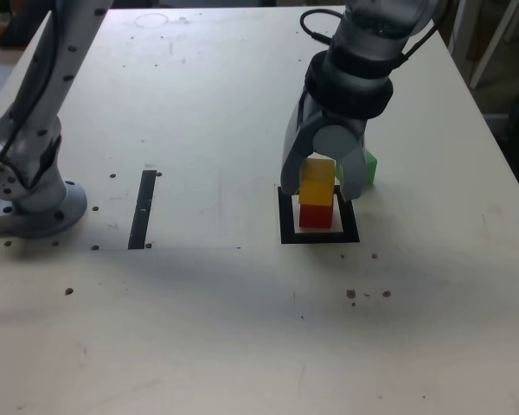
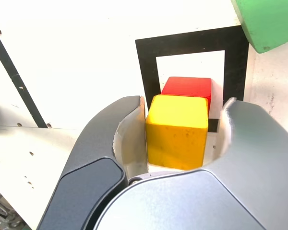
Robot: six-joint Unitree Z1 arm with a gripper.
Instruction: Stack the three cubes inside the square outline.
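Gripper (image 1: 325, 177), exterior view: it hangs over the square outline (image 1: 286, 226) with its jaws straddling the yellow cube (image 1: 317, 180). That cube sits on the red cube (image 1: 316, 214), a little askew and shifted from the lower one, and the red cube rests on the pale centre of the outline. The green cube (image 1: 368, 169) lies on the table (image 1: 242, 328) just behind the outline, toward the exterior view's right, partly hidden by the far jaw. A straight black tape strip (image 1: 143, 208) lies well apart on the exterior view's left, near the arm's base (image 1: 35, 212).

Wrist view: the gripper (image 2: 177, 139) has its jaws parted on either side of the yellow cube (image 2: 176, 130). One finger (image 2: 132, 134) is touching or nearly touching the cube's side; a clear gap shows at the other finger (image 2: 240, 139). Finding: grip loosened, cube not clamped. The red cube (image 2: 188, 87) shows beneath and beyond the yellow one, offset from it, inside the square outline (image 2: 146, 72). The green cube (image 2: 269, 21) sits just outside the outline's corner, whether touching the tape I cannot tell. The black tape strip (image 2: 14, 79) crosses the table (image 2: 77, 57) well apart from the stack.
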